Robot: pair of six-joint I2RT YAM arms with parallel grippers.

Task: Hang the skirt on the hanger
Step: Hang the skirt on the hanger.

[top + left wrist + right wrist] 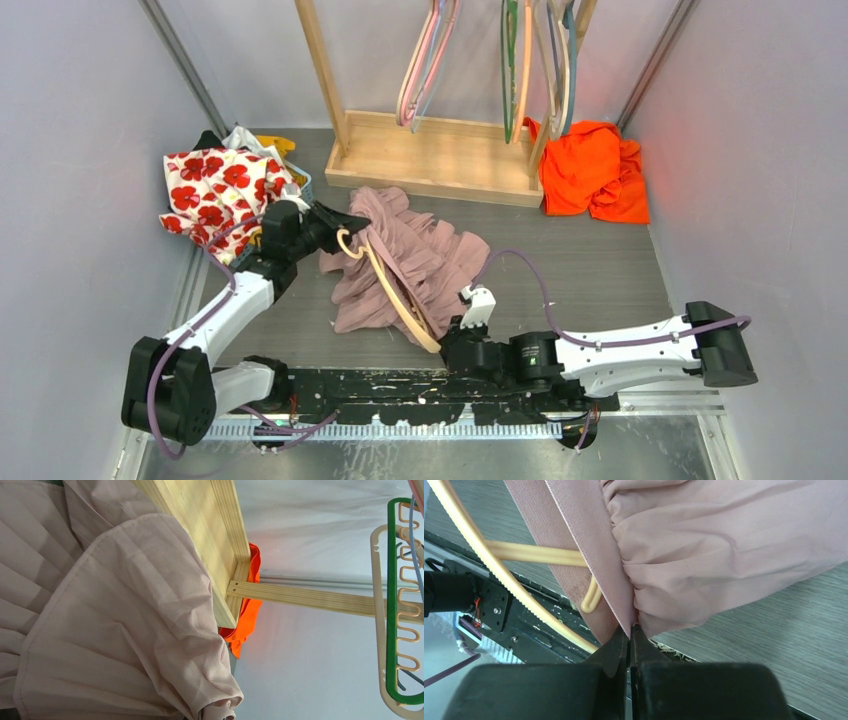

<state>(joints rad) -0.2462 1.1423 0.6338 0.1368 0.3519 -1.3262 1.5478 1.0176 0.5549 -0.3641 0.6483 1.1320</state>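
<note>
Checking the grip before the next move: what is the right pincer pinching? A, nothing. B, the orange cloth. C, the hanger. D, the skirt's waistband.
D: the right pincer is shut on the skirt at its waistband, with the hanger beside it.

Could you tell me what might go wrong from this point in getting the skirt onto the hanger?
1. The right gripper pinches only the very edge of the waistband of the skirt; a hard pull could slip it free.
2. The hanger is only partly behind the waistband, so it may slide out when the fabric moves.
3. The left gripper sits by the hanger's hook amid bunched fabric and could drag cloth along.
</note>
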